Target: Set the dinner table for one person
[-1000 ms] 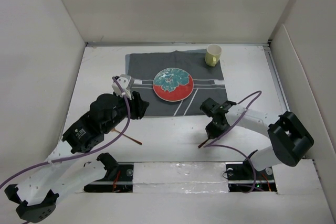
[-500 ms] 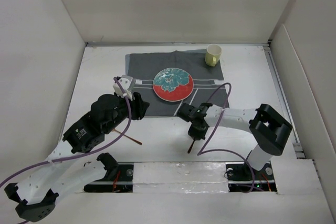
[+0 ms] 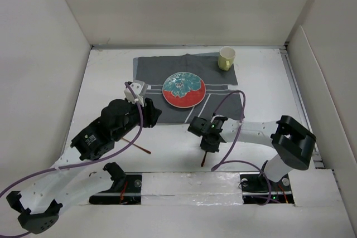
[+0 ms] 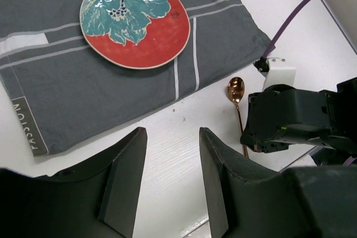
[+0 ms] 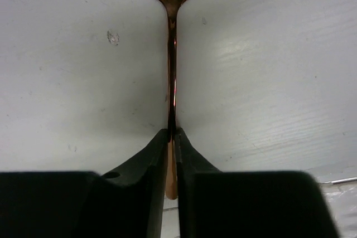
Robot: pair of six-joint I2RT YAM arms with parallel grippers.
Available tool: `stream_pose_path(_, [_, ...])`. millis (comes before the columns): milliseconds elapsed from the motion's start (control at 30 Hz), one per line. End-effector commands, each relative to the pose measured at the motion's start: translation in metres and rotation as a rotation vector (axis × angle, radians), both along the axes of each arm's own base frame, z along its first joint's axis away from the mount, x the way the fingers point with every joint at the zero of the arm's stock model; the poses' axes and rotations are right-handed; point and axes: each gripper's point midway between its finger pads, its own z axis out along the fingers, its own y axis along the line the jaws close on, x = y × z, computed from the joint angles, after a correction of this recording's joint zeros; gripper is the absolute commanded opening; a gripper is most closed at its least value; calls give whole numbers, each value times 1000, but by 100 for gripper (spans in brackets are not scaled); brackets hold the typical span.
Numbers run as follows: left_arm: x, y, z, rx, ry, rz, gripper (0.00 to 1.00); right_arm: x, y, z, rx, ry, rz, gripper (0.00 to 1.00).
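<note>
Small leftward shift of the right gripper since a second ago, to a spot just in front of the plate, copper spoon carried along. Slight forward creep of the left gripper toward the placemat.

At left, on the white dinner table under the left arm: a second thin copper utensil, kind not clear. Left gripper jaws apart, nothing between them, over bare table just short of the dark grey striped placemat's near edge. Mid-mat: the red-and-teal plate. At the mat's back right corner: a pale yellow cup. Right of centre: right gripper just opening around the spoon's thin handle, close to its tail end, bowl pointing at the mat's near edge and just off the cloth. Spoon lifted or resting on the table: cannot tell.

Probable trouble from here:
- Pivoting or slipping of the spoon, with the jaws opening so far from the bowl.
- Snagging of the bowl on the cloth edge if pushed forward low, rucking the mat and shifting the plate.
- Contact between the two grippers, now near each other in front of the mat.
- Spoon left in front of the plate, not beside it, if released at this spot.
</note>
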Motion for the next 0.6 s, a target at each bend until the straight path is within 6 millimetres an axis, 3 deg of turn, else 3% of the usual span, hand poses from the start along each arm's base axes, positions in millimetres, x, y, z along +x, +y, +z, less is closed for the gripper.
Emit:
stream_pose_path(0, [3, -10, 4, -57, -5, -2, 39, 19, -14, -11, -85, -65, 63, 19])
stream_pose_path(67, [5, -14, 1, -54, 10, -4, 39, 27, -12, -7, -85, -83, 70, 32])
stream_pose_path(167, [9, -18, -2, -50, 25, 0, 39, 42, -13, -4, -74, -117, 76, 38])
stream_pose_path(433, [19, -17, 0, -42, 25, 52, 39, 65, -29, -15, -85, -129, 48, 31])
stream_pose_path(567, [25, -15, 3, -27, 16, 77, 39, 58, -25, -23, -92, -93, 60, 24])
